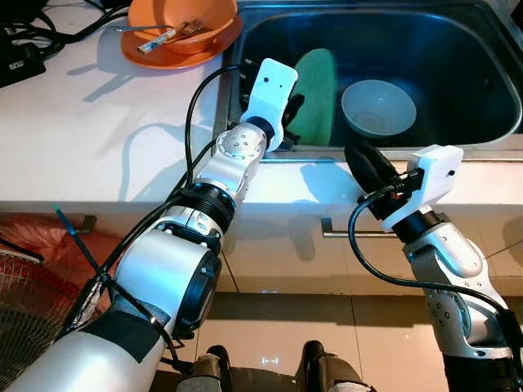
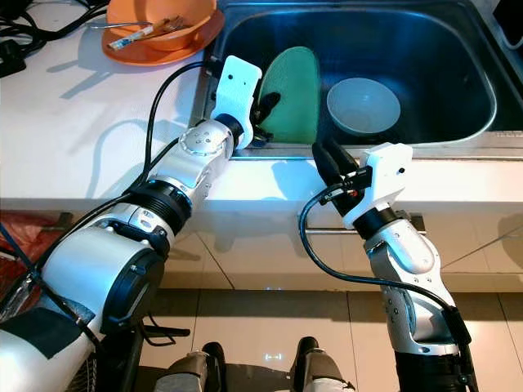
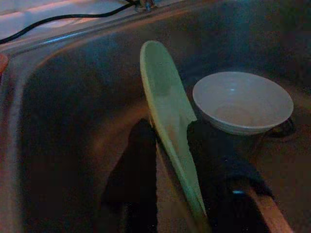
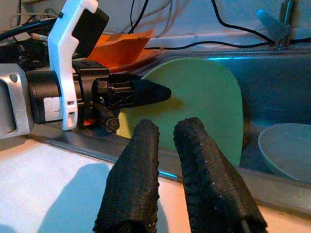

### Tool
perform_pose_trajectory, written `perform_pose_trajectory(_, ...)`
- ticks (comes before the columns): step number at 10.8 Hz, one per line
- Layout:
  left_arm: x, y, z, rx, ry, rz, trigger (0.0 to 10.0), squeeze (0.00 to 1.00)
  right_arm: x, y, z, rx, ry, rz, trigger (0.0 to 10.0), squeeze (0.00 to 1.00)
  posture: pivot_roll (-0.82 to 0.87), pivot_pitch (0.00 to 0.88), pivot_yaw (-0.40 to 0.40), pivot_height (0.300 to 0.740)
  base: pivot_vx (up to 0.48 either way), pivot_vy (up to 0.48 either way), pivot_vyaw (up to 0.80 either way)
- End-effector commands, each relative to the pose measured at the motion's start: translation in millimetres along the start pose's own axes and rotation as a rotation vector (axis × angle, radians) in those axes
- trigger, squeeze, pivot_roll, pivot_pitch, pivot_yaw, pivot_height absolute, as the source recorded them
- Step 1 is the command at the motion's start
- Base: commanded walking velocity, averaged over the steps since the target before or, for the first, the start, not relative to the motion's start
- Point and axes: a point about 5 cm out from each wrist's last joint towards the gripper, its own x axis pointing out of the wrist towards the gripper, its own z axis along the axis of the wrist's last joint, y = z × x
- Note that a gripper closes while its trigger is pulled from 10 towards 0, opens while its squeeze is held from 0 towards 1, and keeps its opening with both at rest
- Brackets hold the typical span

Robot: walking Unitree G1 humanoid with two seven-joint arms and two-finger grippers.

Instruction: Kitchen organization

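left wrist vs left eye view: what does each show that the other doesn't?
Left wrist: a black finger on each face of the upright green plate, so the left gripper straddles its edge.

Left eye: orange bowl on an orange plate with cutlery on the white counter, and the right gripper over the counter's front edge.

Both: the green plate, the white bowl and the steel sink.

A white bench [image 1: 98,139] runs left of the basin, with black cables [image 1: 49,24] trailing across its far corner. Below its front edge are pale cabinet doors with a metal handle [image 1: 343,233], glossy floor tiles [image 1: 327,318] and a wire fan guard [image 1: 24,310].
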Motion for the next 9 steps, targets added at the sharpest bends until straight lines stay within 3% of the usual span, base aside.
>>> perform_pose_trajectory(1, 1.0, -0.9, 1, 0.017, 0.011, -0.009, 10.0, 0.0, -13.7, -3.1, -43, 0.085, 0.206, -0.048, 10.0, 0.0, -0.07, 0.286, 0.073, 0.74, 0.0, 0.0, 0.0)
perform_pose_trajectory(3, 0.2, 1.5, 1, 0.018, 0.006, 0.003, 10.0, 0.0, -11.4, -3.0, -44, 0.086, 0.205, -0.046, 10.0, 0.0, -0.07, 0.276, 0.073, 0.74, 0.0, 0.0, 0.0)
perform_pose_trajectory(4, -0.9, 10.7, 6, 0.045, -0.013, 0.03, 10.0, 0.0, -9.0, -3.2, -44, 0.086, 0.198, -0.04, 10.0, 0.0, -0.05, 0.258, 0.074, 0.74, 0.0, 0.0, 0.0)
perform_pose_trajectory(5, -1.1, 14.0, 8, 0.063, -0.019, 0.043, 10.0, 0.44, -8.2, -3.3, -45, 0.087, 0.199, -0.039, 10.0, 0.0, -0.04, 0.252, 0.072, 0.74, 0.0, 0.0, 0.0)
perform_pose_trajectory(6, -1.4, 19.9, 12, 0.081, -0.019, 0.06, 10.0, 1.0, -5.4, -1.9, -46, 0.089, 0.196, -0.029, 10.0, 0.0, -0.04, 0.244, 0.073, 0.74, 0.0, 0.0, 0.0)
perform_pose_trajectory(7, -1.0, 22.2, 17, 0.108, -0.024, 0.054, 10.0, 0.0, -2.2, -2.3, -44, 0.088, 0.19, -0.023, 10.0, 0.0, -0.03, 0.24, 0.071, 0.74, 0.0, 0.0, 0.0)
perform_pose_trajectory(9, -0.1, 24.0, 24, 0.108, -0.042, 0.053, 10.0, 0.0, 0.1, -3.9, -44, 0.085, 0.186, -0.019, 10.0, 0.0, -0.03, 0.243, 0.067, 0.74, 0.0, 0.0, 0.0)
